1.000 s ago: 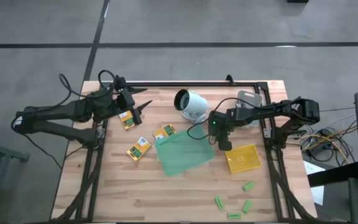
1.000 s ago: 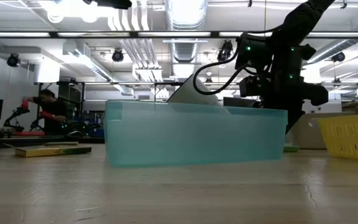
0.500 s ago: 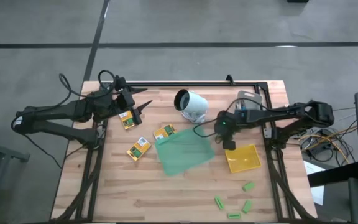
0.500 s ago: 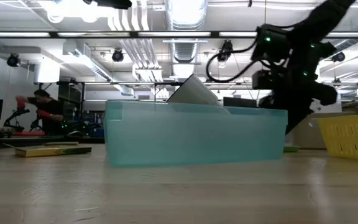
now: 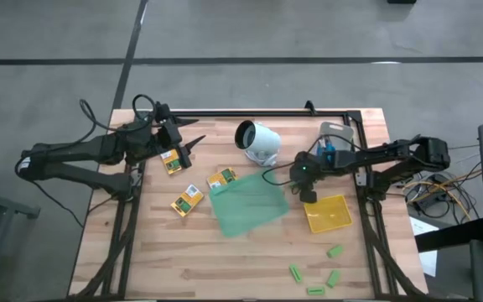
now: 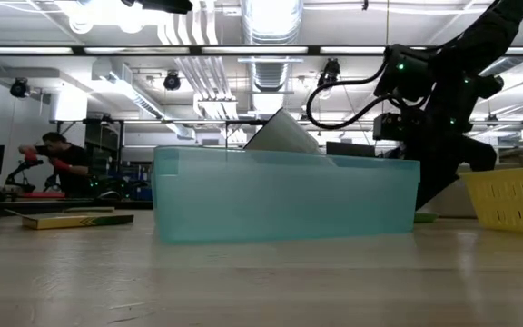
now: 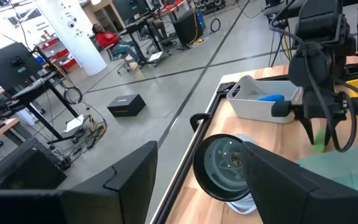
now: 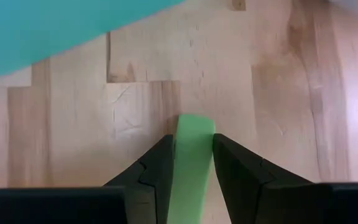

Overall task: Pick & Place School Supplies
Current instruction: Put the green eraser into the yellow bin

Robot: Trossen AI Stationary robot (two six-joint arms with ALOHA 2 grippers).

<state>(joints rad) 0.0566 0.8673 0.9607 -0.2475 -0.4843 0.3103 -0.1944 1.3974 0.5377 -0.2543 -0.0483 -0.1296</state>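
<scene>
Lowered since a second ago, the right tool (image 8: 190, 163) is clamped on a green block (image 8: 191, 158) just above the tabletop (image 8: 278, 87), between green tray (image 5: 248, 207) and yellow tray (image 5: 329, 213). Left tool (image 5: 193, 144) waits with fingers apart near a packet (image 5: 171, 161)

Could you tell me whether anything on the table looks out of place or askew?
Yes: the green tray sits skewed to the table's edges.

No text, label or number could be read anywhere; the print on the packets (image 5: 187, 200) was too small to make out.
</scene>
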